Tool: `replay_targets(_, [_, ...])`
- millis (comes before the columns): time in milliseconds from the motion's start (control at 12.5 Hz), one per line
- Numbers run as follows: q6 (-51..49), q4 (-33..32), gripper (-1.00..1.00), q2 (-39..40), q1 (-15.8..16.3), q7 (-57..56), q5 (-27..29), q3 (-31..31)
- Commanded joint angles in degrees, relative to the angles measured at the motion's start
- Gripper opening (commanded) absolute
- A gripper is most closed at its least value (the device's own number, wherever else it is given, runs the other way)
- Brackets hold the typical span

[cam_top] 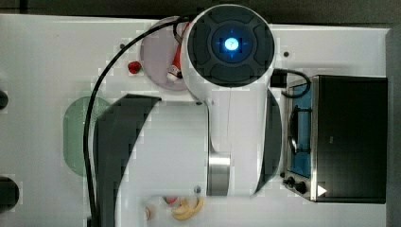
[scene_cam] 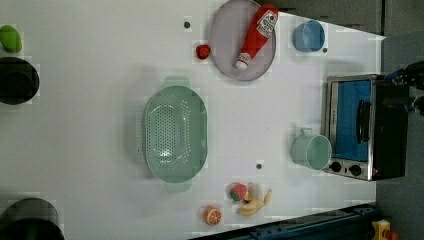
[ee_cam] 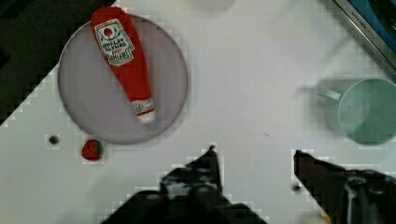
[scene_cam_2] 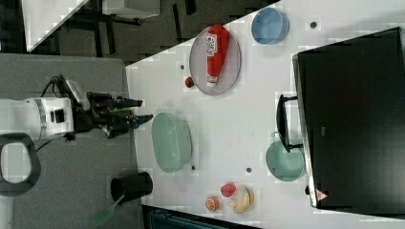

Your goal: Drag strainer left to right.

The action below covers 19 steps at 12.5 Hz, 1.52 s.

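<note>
Gripper [scene_cam_2: 143, 109], jaws open and empty, hovers high off the surface [scene_cam_2: 229, 124], well away from the strainer [scene_cam_2: 171, 142], which lies untouched with its long axis across the gripper's approach.

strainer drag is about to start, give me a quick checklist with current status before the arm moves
1. Gripper open: ok, the wrist view shows a clear gap between the fingers.
2. Gripper empty: ok, nothing sits between the fingers.
3. Strainer free and upright: ok, it rests open side up on the white table with nothing inside.
4. Contact with the strainer: not ok, in the right view the gripper is apart from its rim.
5. Path towards the left view's right: cannot tell; the mug and toaster oven stand that way with bare table before them.
6. Plate with ketchup bottle: ok, off to the side.
</note>
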Motion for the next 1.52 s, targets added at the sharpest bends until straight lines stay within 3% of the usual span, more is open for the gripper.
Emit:
replay_targets(80, [-11.5,-12.9,0.6,-25.3,-0.8,10.1,-0.2,0.0])
replay_targets(240, [-11.5,-13.0,1.0,-25.2,-0.6,10.1,0.0,0.6])
replay_targets(480, [-11.2,-13.1,1.0,-24.1,0.8,10.1,0.1,5.3])
replay_targets(960, [-3.5,-13.2,1.0,-17.7,1.7,14.2,0.1,21.8])
replay_targets(1280, [3.7,-15.3,1.0,-8.8,1.7,33.3,0.1,30.9])
replay_targets(1520, [14.9,-19.0,1.0,-0.8,1.7,52.0,0.0,34.9])
